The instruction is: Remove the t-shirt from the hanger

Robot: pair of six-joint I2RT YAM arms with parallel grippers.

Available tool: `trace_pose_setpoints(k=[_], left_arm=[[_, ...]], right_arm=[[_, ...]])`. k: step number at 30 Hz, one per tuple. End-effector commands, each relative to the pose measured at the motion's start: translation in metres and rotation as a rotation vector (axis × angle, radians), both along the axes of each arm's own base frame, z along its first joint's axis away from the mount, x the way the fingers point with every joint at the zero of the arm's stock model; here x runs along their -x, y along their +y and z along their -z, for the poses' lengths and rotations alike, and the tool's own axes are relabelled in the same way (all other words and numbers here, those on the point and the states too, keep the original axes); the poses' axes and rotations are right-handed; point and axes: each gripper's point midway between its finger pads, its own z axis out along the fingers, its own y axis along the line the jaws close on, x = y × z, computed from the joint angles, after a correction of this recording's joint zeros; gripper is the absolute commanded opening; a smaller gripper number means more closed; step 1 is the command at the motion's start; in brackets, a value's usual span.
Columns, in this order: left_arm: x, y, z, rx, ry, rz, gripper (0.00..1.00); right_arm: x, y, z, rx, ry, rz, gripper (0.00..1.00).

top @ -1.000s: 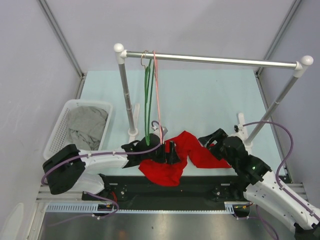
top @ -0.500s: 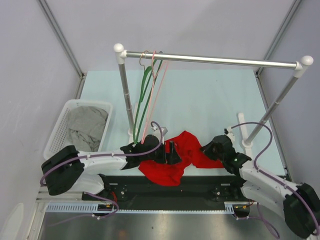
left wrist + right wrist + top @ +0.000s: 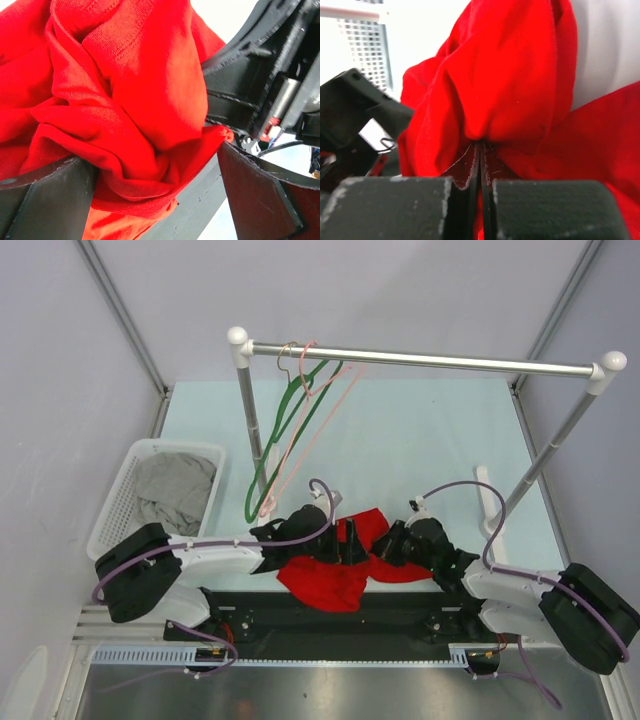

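Observation:
The red t-shirt (image 3: pixel 335 580) lies crumpled on the table's near edge, off the hangers. A green hanger (image 3: pixel 290 430) and a pink hanger (image 3: pixel 315 425) hang bare and tilted from the rail's left end. My left gripper (image 3: pixel 350 540) stands open astride the shirt's left folds, and cloth (image 3: pixel 125 90) fills the gap between its fingers (image 3: pixel 155 185). My right gripper (image 3: pixel 390 545) is on the shirt's right side. Its jaws (image 3: pixel 481 150) are shut on a pinch of the red fabric (image 3: pixel 510 75).
A metal clothes rail (image 3: pixel 430 360) on two slanted posts spans the back of the table. A white laundry basket (image 3: pixel 125 490) holding grey cloth (image 3: pixel 175 495) stands at the left. The two grippers sit close together over the shirt.
My right arm has swung left onto the shirt and its jaws have shut on the cloth. Both hangers have swung out from hanging straight. The left gripper has stayed open.

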Motion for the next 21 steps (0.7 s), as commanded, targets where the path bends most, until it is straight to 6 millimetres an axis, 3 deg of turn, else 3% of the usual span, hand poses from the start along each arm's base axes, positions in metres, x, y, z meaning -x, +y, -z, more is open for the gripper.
trace_pose_setpoints(k=[1, 10, 13, 18, 19, 21], left_arm=[[-0.011, -0.020, -0.021, 0.066, -0.033, -0.009, 1.00], [-0.018, -0.034, -0.028, 0.117, -0.043, -0.005, 1.00], [-0.021, -0.041, -0.028, 0.125, -0.042, 0.001, 0.91], [-0.024, -0.043, -0.023, 0.133, -0.035, -0.008, 0.58], [-0.024, -0.042, -0.023, 0.135, -0.038, -0.011, 0.45], [-0.026, -0.040, -0.026, 0.139, -0.054, -0.016, 0.30]], right_arm=[[0.010, 0.018, -0.031, -0.182, -0.032, -0.052, 0.00], [0.020, 0.003, -0.018, -0.147, 0.010, -0.022, 0.00], [0.023, 0.001, -0.015, -0.143, 0.019, -0.022, 0.00], [0.026, 0.003, -0.015, -0.134, 0.024, -0.040, 0.00], [0.026, 0.003, -0.016, -0.132, 0.023, -0.041, 0.00], [0.026, 0.001, -0.012, -0.106, 0.034, -0.031, 0.00]])
